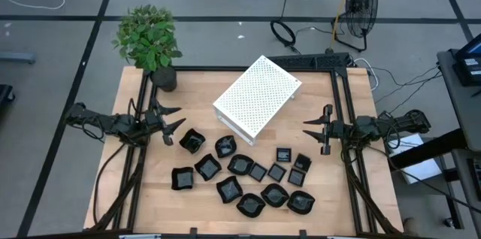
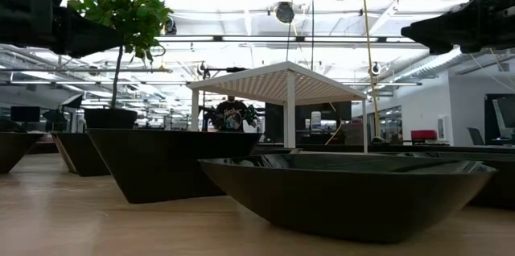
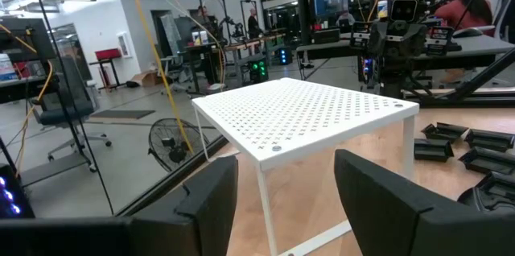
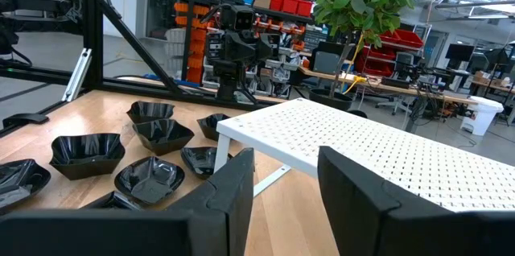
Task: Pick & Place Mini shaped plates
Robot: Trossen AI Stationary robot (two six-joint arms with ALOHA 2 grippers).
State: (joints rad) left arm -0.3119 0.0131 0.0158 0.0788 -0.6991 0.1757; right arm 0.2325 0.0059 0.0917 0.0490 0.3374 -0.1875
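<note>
The mini shaped plates (image 1: 240, 183) are showing glossy black across the near part of the pale, grained wooden table (image 1: 135, 201). The perforated rack (image 1: 257, 96) is gleaming white, dotted with a regular grid of small holes. At the far left corner, the plant (image 1: 148, 37) is showing bright green leaves above a dark pot (image 1: 164, 79). The frame (image 1: 342, 104) edging the table is showing black.
</note>
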